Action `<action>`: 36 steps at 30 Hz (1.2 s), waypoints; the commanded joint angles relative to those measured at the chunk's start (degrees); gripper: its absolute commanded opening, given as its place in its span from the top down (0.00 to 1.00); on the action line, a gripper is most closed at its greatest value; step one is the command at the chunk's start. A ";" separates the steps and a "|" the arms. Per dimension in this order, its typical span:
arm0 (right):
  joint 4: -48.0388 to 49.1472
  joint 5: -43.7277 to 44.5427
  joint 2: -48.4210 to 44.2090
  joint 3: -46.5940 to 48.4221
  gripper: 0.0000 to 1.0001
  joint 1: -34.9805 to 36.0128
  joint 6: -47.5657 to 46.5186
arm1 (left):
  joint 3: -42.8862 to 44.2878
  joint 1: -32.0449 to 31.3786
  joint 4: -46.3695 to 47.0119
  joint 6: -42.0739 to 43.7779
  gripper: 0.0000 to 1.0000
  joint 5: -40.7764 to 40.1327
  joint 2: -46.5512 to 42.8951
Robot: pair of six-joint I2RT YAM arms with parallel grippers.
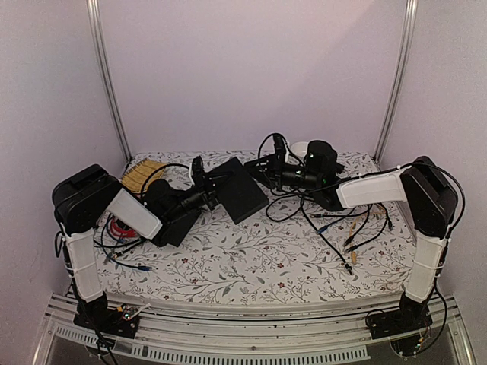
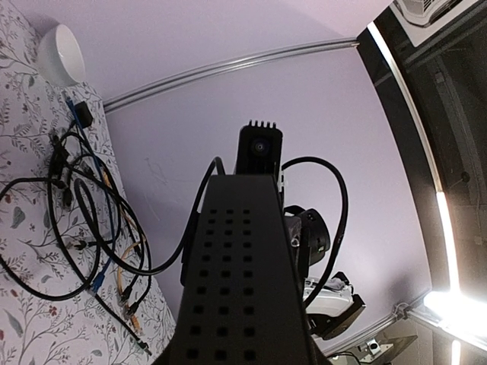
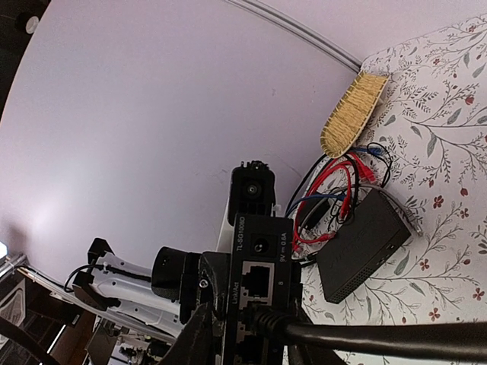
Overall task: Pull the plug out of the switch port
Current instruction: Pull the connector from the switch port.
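The switch (image 1: 240, 192), a flat black box, is held tilted above the table, and my left gripper (image 1: 204, 190) is shut on its left end. In the left wrist view its vented casing (image 2: 243, 281) fills the bottom and hides my fingers. The right wrist view faces its socket edge (image 3: 259, 277). A black plug (image 3: 268, 323) sits in one port, and its thick cable (image 3: 380, 340) runs off to the right. My right gripper (image 3: 251, 338) is at that edge with its jaws on either side of the plug. A gap shows between the left finger (image 3: 194, 334) and the plug.
A second black box (image 3: 365, 243) lies on the flowered cloth below my left arm (image 1: 179, 224). Red and blue leads (image 3: 342, 190) and a straw basket (image 3: 354, 114) lie beside it. Loose cables (image 1: 342, 220) sprawl at the right, and a white bowl (image 2: 61, 53) sits at the back.
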 commanded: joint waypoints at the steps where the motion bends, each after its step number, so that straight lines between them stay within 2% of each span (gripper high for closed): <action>1: 3.83 -0.74 0.70 1.28 0.71 -0.50 0.61 | 1.25 -0.17 10.70 0.84 1.00 1.58 -1.70; 31: 4.08 -0.95 1.38 1.53 0.80 -0.78 1.67 | 1.46 -0.77 8.79 2.80 1.00 1.81 -2.56; 32: 4.04 -0.99 1.48 1.53 0.85 -0.78 1.74 | 1.44 -0.79 8.69 2.94 1.00 1.82 -2.60; 36: 3.90 -0.96 1.82 1.53 0.91 -0.75 1.94 | 1.36 -1.04 8.34 3.35 1.00 1.81 -2.69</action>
